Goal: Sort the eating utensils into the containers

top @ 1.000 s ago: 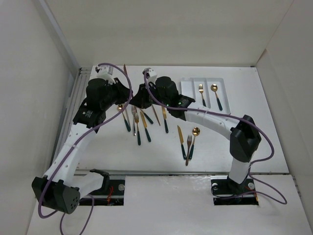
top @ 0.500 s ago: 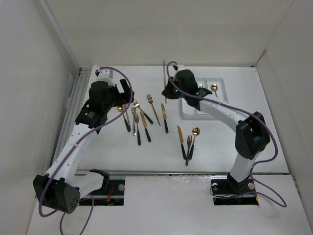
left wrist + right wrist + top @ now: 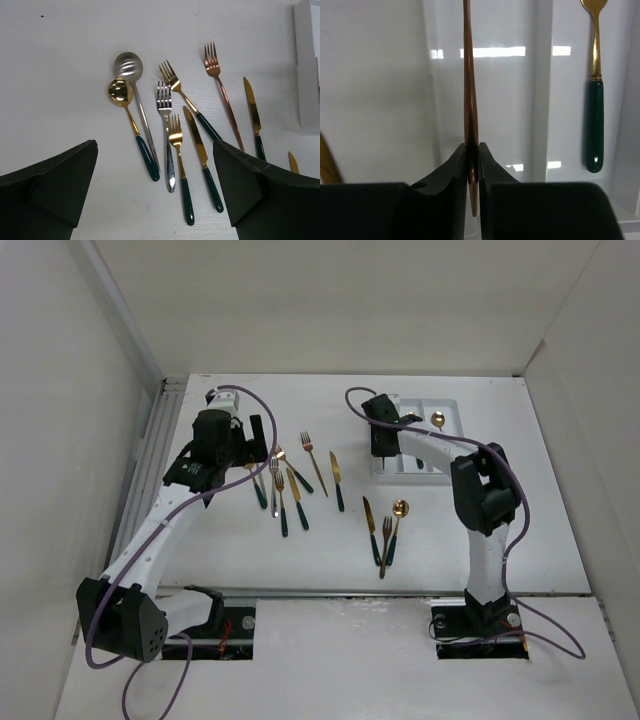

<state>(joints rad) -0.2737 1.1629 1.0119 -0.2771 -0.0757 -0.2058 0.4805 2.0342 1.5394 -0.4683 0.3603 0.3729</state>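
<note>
Right gripper clamps a slim copper utensil edge-on over the white plastic tray. Left gripper gapes wide, empty.

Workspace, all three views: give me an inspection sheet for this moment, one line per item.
Surface: white table, no marks or spills seen.
Job's things: loose utensils lie fanned under the left arm, and three more lie at the table's centre. The tray holds a gold fork and a gold spoon in separate compartments.
Clutter: nothing seen.
Grippers: left gripper is open above the fanned utensils, holding nothing. Right gripper is shut on a copper utensil, seen edge-on over the compartment beside the fork's.
Cables: purple cables run along both arms, clear of the utensils.
Surroundings: white walls enclose the table.
</note>
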